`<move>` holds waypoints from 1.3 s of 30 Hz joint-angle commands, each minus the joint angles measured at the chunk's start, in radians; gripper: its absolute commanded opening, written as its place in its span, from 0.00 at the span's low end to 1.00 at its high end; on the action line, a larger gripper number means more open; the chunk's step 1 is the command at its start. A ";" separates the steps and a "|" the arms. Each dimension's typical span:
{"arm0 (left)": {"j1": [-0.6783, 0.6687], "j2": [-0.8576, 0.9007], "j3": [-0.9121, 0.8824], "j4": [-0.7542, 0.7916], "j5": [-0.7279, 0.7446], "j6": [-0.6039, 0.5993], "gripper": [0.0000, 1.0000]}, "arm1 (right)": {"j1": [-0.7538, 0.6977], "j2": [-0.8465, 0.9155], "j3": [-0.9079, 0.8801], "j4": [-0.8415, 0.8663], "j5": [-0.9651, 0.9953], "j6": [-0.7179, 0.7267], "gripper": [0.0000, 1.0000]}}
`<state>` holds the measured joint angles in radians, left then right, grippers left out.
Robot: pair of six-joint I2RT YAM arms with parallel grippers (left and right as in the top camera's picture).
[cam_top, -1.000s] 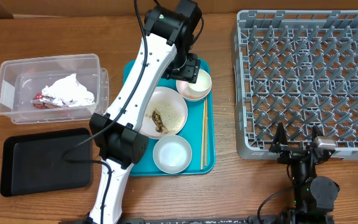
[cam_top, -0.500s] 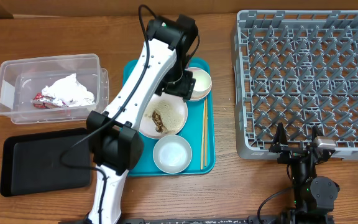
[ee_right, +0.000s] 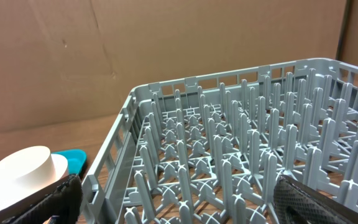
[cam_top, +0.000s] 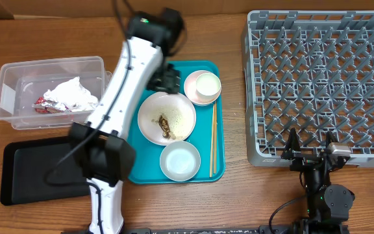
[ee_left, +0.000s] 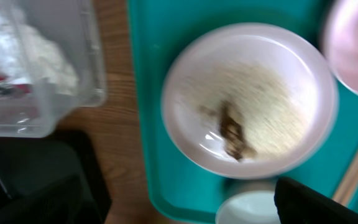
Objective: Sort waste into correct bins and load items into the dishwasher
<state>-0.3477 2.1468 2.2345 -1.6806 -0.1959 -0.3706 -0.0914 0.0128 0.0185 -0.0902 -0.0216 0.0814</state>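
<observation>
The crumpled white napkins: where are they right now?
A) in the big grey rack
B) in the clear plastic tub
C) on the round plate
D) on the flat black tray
B: the overhead view shows the crumpled white napkins lying inside the clear plastic tub, with a bit of red wrapper beside them.

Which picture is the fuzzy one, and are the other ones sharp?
Left wrist view: smeared all over, so the plate and the clear tub have soft edges. Overhead view: evenly lit and mostly sharp. Right wrist view: crisp on the grey rack, with its own fingers dark at the bottom corners.
</observation>
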 commanded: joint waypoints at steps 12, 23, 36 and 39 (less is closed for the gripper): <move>0.472 -0.025 0.000 0.041 0.006 -0.288 1.00 | -0.005 -0.010 -0.011 0.006 0.002 -0.003 1.00; 0.633 -0.027 0.000 -0.010 0.010 -0.288 0.99 | -0.005 -0.010 -0.011 0.006 0.002 -0.003 1.00; 0.822 -0.053 0.000 -0.009 0.013 -0.356 1.00 | -0.005 -0.010 -0.011 0.006 0.002 -0.003 1.00; 0.859 -0.053 0.000 -0.009 0.013 -0.389 1.00 | -0.005 -0.010 -0.011 0.006 0.002 -0.003 1.00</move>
<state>0.4831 2.1464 2.2333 -1.6867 -0.1905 -0.6987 -0.0914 0.0128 0.0185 -0.0902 -0.0216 0.0814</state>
